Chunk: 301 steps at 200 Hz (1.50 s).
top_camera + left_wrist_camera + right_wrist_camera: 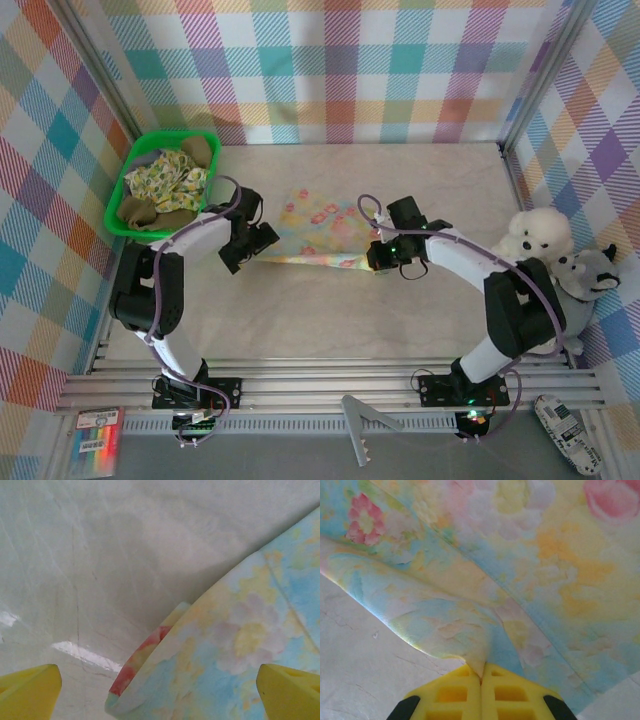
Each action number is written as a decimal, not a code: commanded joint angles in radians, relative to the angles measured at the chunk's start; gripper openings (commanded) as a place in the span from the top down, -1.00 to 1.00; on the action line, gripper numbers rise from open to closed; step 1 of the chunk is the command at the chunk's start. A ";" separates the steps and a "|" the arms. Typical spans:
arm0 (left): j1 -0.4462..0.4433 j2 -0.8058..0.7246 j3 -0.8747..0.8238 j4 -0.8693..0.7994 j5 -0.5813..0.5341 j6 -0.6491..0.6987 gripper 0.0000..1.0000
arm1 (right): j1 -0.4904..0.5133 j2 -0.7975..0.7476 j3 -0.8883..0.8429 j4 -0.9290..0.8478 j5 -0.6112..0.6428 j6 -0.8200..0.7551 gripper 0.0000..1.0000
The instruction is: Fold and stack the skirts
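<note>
A pastel floral skirt [318, 232] lies spread mid-table, its near edge lifted into a fold. My right gripper [378, 256] is shut on that near edge at the skirt's right end. In the right wrist view the yellow fingers [455, 692] meet and pinch a tuck of the skirt [520, 555]. My left gripper [262, 242] hangs open at the skirt's left end. In the left wrist view the skirt's rounded corner [225, 645] lies between the two wide-apart fingertips [27, 692], untouched. More cloth sits in the green basket: a yellow-green floral piece [172, 178] and an olive-brown one [140, 212].
The green basket [165, 138] stands at the back left by the checked wall. A white plush toy [540, 235] and a grey one [590, 275] sit against the right wall, close to my right arm. Bare tabletop [320, 310] stretches in front of the skirt.
</note>
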 commanded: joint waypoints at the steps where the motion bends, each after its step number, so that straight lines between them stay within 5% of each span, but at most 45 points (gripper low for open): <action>1: 0.001 0.007 -0.020 0.037 0.056 -0.047 -0.96 | -0.027 0.043 0.022 -0.008 -0.059 0.068 1.00; 83: 0.002 0.044 -0.056 0.219 0.231 -0.210 -0.80 | -0.038 0.071 0.019 0.003 -0.093 0.088 0.96; 119: 0.001 0.022 -0.038 0.197 0.217 -0.204 -0.60 | -0.038 0.070 0.018 0.000 -0.102 0.081 0.93; 180: 0.002 0.004 -0.086 0.184 0.192 -0.186 0.48 | -0.038 0.019 0.007 0.017 -0.121 0.027 0.86; 209: 0.007 -0.022 -0.072 0.205 0.190 -0.159 0.99 | -0.037 -0.042 0.001 0.028 -0.109 -0.032 0.98; 261: 0.010 -0.069 0.283 0.003 0.045 0.109 1.00 | -0.038 -0.177 0.115 0.009 0.019 -0.177 1.00; 301: 0.010 -0.094 0.556 -0.025 0.034 0.274 1.00 | -0.044 -0.228 0.271 0.045 0.146 -0.229 1.00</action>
